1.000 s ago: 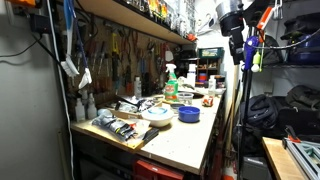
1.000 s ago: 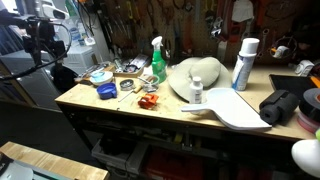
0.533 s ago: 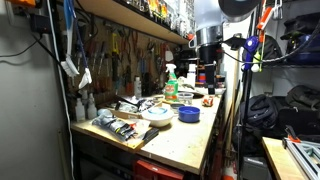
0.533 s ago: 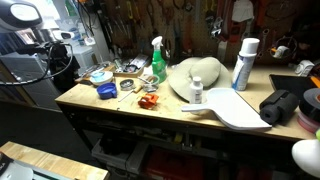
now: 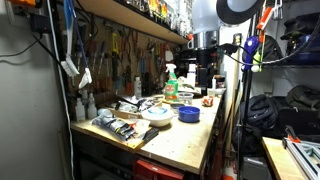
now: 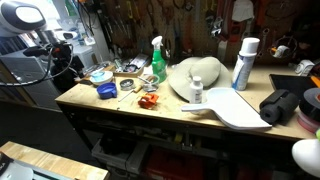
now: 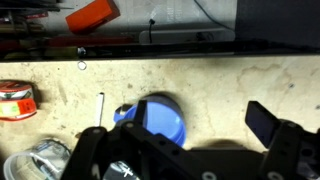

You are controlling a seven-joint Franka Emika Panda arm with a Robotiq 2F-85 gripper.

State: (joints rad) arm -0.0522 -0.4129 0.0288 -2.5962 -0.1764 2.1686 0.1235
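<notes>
My gripper (image 7: 200, 116) is open and empty, hovering well above the workbench. In the wrist view a blue bowl (image 7: 160, 118) sits on the bench top right below, by the left finger. In both exterior views the gripper (image 5: 205, 78) (image 6: 68, 66) hangs over the bench's end, above and slightly beyond the blue bowl (image 5: 188, 113) (image 6: 107, 90). Nothing is between the fingers.
A green spray bottle (image 6: 158, 62), a white spray can (image 6: 243, 63), a small white bottle (image 6: 197, 92), an orange item (image 6: 148, 101) and a black roll (image 6: 285, 105) stand on the cluttered bench. A white bowl (image 5: 157, 115) sits beside the blue one. A red tape roll (image 7: 15, 100) lies nearby.
The arm has swung in from beside the bench to over its end and come lower, above the blue bowl. The gripper has stayed open.
</notes>
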